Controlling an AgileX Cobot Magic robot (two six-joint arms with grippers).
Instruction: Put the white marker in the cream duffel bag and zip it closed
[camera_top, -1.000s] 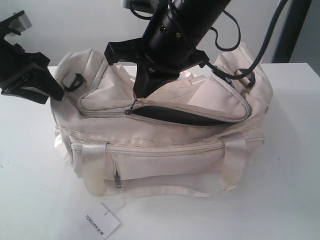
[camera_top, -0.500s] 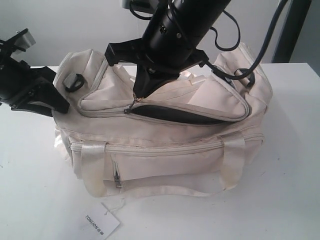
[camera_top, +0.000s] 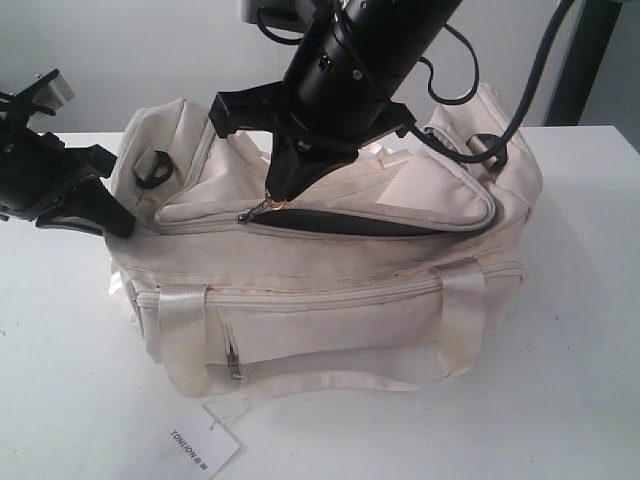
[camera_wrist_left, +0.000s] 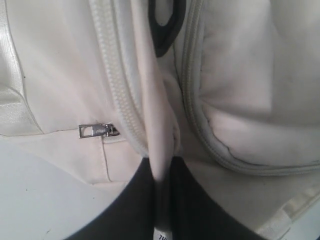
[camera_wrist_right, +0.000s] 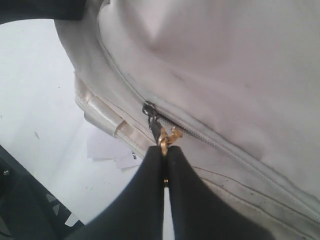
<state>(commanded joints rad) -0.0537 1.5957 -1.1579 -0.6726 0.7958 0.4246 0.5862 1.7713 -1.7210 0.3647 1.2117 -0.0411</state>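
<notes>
1. Pictured on a white table (camera_top: 560, 380): a soft cream bag (camera_top: 330, 270), sprawled across the middle with one long side facing near.
2. Reaching down from the far side onto the bag's top: the right gripper (camera_top: 274, 196), jaws pinched tight on the gold zipper pull (camera_wrist_right: 165, 137) at the left end of the top zipper.
3. Running right from that pull: a dark slit (camera_top: 370, 224) where the top zipper gapes unzipped almost to the right end.
4. Pressed against the bag's left end: the left gripper (camera_top: 115, 220), dark fingers (camera_wrist_left: 125, 210) clamped on a narrow cream strip (camera_wrist_left: 157, 125) of the bag's fabric.
5. Draped down the near side: two satin straps (camera_top: 185, 340), left and right, with a small metal pull (camera_top: 235, 365) on the pocket zipper just right of the left one.
6. Lying flat on the table just near of the bag, towards the left: a white paper tag (camera_top: 203, 447) with dark print.
</notes>
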